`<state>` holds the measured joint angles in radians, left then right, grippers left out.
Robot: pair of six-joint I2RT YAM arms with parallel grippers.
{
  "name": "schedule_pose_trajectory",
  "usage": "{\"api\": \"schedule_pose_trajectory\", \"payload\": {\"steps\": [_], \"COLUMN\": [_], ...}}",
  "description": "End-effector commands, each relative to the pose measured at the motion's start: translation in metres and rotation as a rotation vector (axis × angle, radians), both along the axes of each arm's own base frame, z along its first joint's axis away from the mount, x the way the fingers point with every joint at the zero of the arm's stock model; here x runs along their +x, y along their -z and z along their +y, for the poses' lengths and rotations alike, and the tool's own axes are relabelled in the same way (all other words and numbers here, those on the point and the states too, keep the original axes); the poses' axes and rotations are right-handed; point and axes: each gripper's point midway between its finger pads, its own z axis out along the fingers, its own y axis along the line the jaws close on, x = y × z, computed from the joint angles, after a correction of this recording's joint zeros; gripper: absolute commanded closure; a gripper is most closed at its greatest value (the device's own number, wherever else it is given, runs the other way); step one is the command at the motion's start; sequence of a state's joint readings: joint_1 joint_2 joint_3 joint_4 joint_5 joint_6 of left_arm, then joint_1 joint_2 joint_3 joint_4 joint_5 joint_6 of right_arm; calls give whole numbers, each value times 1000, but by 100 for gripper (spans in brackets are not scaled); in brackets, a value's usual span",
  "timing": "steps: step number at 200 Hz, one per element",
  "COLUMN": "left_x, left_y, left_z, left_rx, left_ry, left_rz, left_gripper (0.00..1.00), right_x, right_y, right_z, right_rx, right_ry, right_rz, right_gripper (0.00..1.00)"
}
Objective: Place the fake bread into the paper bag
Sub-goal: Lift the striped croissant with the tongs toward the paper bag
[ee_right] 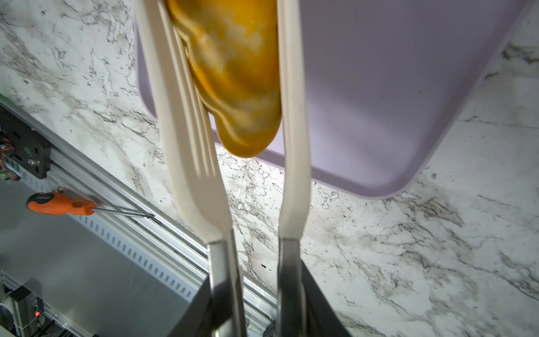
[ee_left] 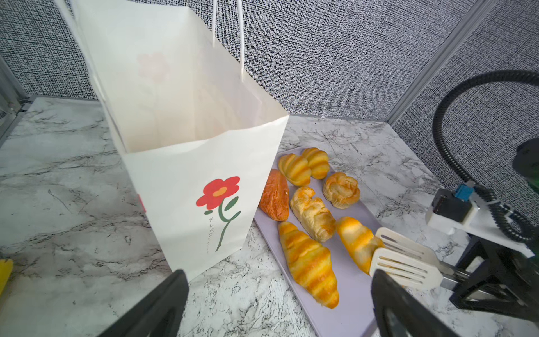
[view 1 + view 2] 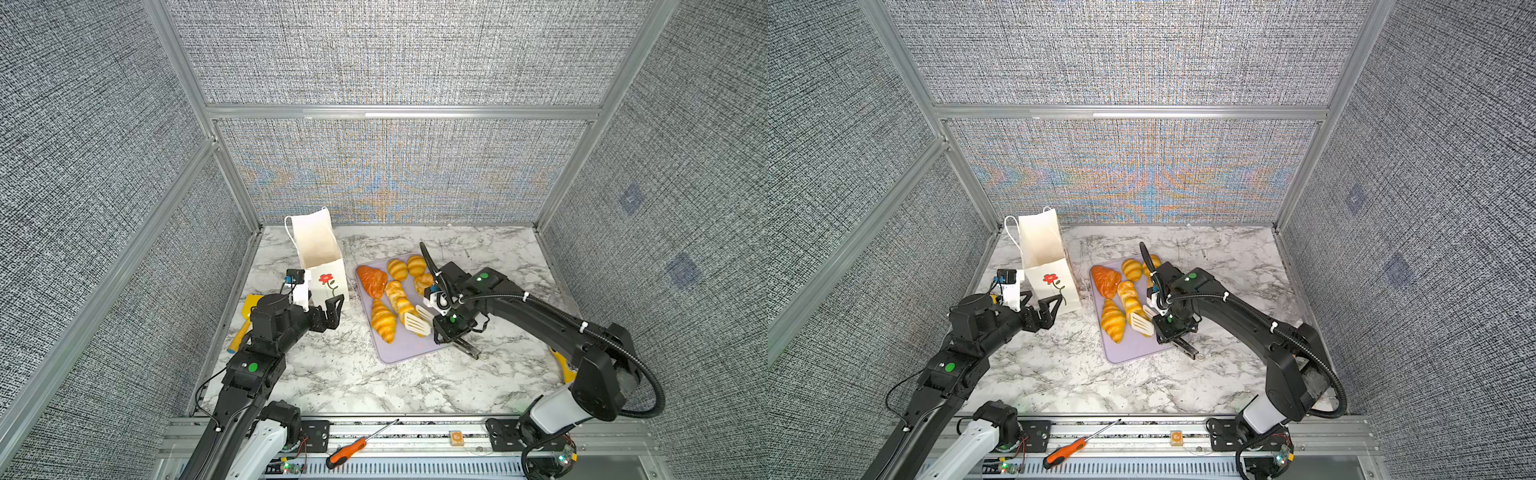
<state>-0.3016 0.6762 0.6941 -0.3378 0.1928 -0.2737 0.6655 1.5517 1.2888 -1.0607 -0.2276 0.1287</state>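
Clamping the metal handles of cream slotted tongs, the right gripper is pinching a glossy yellow striped roll over the near right of the smooth lilac tray. The roll's long axis is running in line with the tongs. The stiff white paper bag is standing upright and open-mouthed to the left (the left gripper is nearer it, gaping empty). The rest of the fake bread is lying on the tray.

So the desk is a white marble-look top with grey veins. The paper bag stands upright on it at the back left, mouth open. Just right of it a lavender tray lies flat, a bit angled. A yellow spatula sits at the left edge, and another yellow thing sits far right, mostly hidden.
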Motion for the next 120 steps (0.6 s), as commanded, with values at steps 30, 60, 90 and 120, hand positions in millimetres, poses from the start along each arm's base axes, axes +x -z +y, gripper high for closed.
{"api": "schedule_pose_trajectory", "payload": {"steps": [30,60,90,120], "left_x": [5,9,13,15], "left_y": [-18,-23,-28,-34], "left_z": [-10,-6,-4,3], "left_rx": [-31,-15,-25,-12], "left_ry": [42,17,-7,-46], "left_rz": [-35,-33,-30,-37], "left_gripper": [1,1,1,1], "right_x": [13,21,30,36], "right_y": [-25,-41,-57,-64], "right_z": [33,57,74,83], "right_rx": [132,184,237,270], "right_ry": [-36,-75,-98,-109], "right_rz": [-56,-96,-128,-145], "right_gripper": [64,64,64,64]}}
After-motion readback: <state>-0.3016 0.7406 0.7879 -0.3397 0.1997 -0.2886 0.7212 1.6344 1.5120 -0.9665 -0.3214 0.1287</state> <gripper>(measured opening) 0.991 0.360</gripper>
